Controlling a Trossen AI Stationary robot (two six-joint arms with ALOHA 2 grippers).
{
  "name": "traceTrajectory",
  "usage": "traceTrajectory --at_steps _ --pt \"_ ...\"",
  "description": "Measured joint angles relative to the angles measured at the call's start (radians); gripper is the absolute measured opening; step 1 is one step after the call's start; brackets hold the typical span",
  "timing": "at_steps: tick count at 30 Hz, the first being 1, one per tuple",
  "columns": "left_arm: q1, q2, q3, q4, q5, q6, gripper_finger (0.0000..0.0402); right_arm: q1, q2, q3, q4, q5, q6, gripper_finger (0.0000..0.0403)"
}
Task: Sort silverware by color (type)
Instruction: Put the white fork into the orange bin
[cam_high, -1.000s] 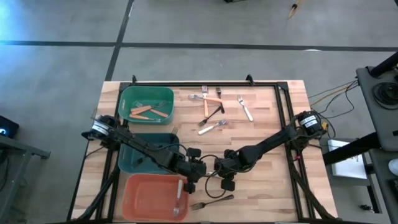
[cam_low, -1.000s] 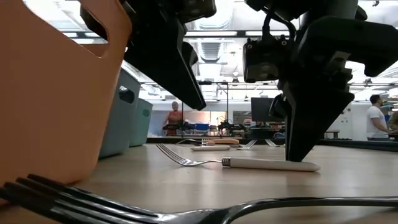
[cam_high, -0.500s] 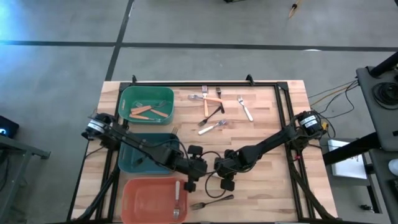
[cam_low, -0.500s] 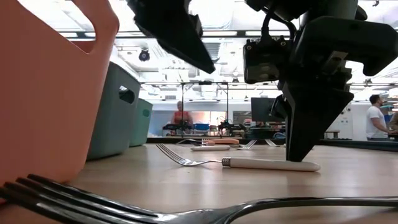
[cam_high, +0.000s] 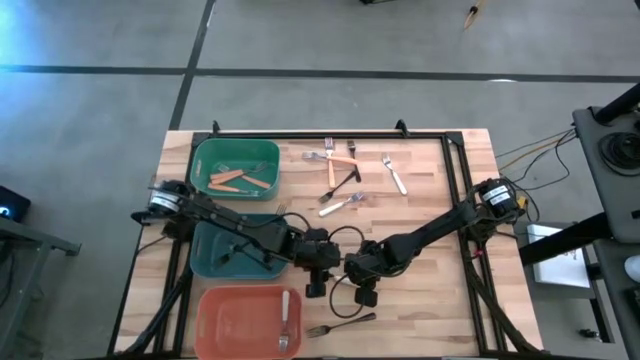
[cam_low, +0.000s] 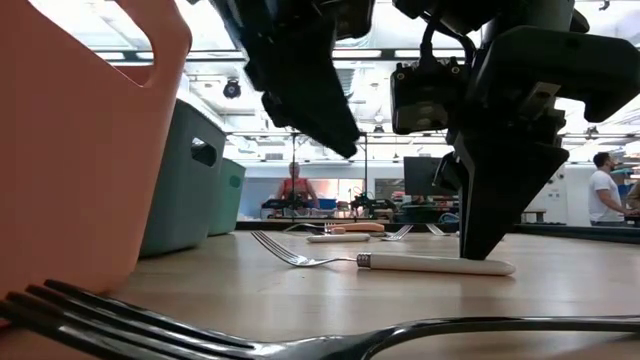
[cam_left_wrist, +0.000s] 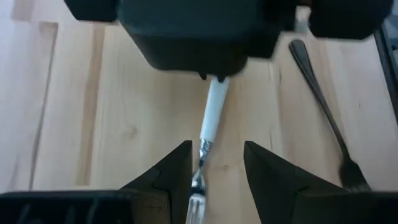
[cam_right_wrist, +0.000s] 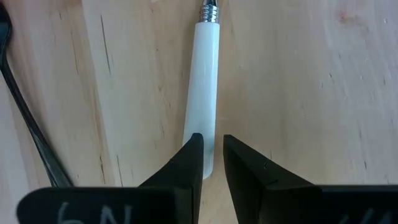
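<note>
A white-handled fork (cam_low: 430, 263) lies flat on the wood table between my two grippers; it also shows in the left wrist view (cam_left_wrist: 214, 118) and the right wrist view (cam_right_wrist: 205, 81). My right gripper (cam_high: 352, 268) stands on the fork's handle end, fingers almost together (cam_right_wrist: 213, 140). My left gripper (cam_high: 318, 272) is open and hovers above the fork's tine end, one finger on either side of the neck (cam_left_wrist: 217, 146), touching nothing. A black fork (cam_high: 340, 325) lies near the front edge. Another white-handled fork (cam_high: 285, 320) lies in the salmon bin (cam_high: 215, 325). My right gripper comes from above, pointing down, its near-shut fingertips (cam_low: 480, 250) on top of the white handle close to its free end (cam_right_wrist: 208, 171). One finger (cam_right_wrist: 189, 158) covers part of the handle. The fork lies flat on the table, tines toward my left gripper.
A teal bin (cam_high: 205, 255) and a green bin (cam_high: 205, 155) holding orange-handled forks (cam_high: 230, 180) stand at the left. Several more forks (cam_high: 340, 175) lie at the far middle of the table. Cables (cam_high: 350, 295) loop beside the grippers. People stand in the room behind the table.
My left gripper has gone from over the salmon bin's right edge toward the table's far and right side, up to the white-handled fork under my right gripper. The fork in the salmon bin stays lying there.
</note>
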Motion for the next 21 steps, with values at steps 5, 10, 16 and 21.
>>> traceTrajectory --at_steps 5,10,16,21 --pt "0.005 0.05 0.036 0.001 0.0 0.026 0.0127 0.0 0.0 0.0 0.0 -0.001 -0.002 0.0054" --pt "-0.007 0.109 0.056 -0.011 0.0 0.022 0.0127 0.0 0.0 0.0 -0.001 -0.001 -0.002 0.0054" --pt "-0.017 0.129 0.048 -0.01 -0.006 -0.003 0.0127 0.0 0.0 0.0 -0.001 -0.001 -0.002 0.0054" --pt "-0.018 0.129 0.007 -0.012 -0.033 -0.029 0.0127 0.0 0.0 0.0 -0.001 -0.001 -0.005 0.0054"
